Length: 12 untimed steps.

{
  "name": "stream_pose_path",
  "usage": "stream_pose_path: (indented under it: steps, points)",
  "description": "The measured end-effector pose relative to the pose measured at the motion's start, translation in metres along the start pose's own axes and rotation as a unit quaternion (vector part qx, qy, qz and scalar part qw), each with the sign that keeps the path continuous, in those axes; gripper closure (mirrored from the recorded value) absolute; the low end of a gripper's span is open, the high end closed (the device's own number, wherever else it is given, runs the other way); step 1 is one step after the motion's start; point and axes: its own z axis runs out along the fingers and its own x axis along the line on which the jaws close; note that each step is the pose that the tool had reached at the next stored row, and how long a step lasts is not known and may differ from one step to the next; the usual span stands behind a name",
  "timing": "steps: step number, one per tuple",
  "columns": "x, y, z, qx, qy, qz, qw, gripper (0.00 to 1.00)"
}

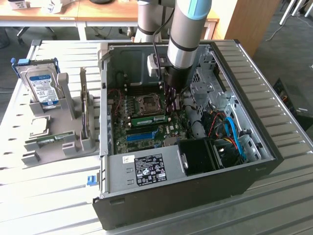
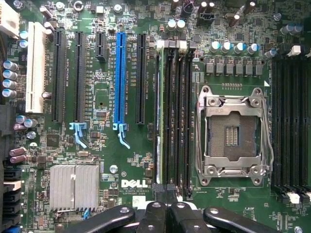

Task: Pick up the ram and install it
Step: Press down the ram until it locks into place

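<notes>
Tool closed above the motherboard, ram in its slot

We saw the tool (image 1: 171, 100) shut and empty inside the open computer case (image 1: 254, 147), just above the ram (image 1: 148, 119), which appeared seated on edge in a memory slot beside the bare processor socket (image 2: 232, 132); a hard drive (image 1: 43, 87) stood on the desk (image 1: 58, 196).

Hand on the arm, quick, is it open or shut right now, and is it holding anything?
Hand: shut, holding nothing, poised inside the computer case just above the ram already standing in its motherboard slot.
</notes>
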Motion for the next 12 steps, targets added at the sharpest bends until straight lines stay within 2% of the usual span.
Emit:
stream_pose_path:
  steps: [12]
  points:
    - [0.0001,0.0,0.0006,0.0,0.0001,0.0,1.0,0.89]
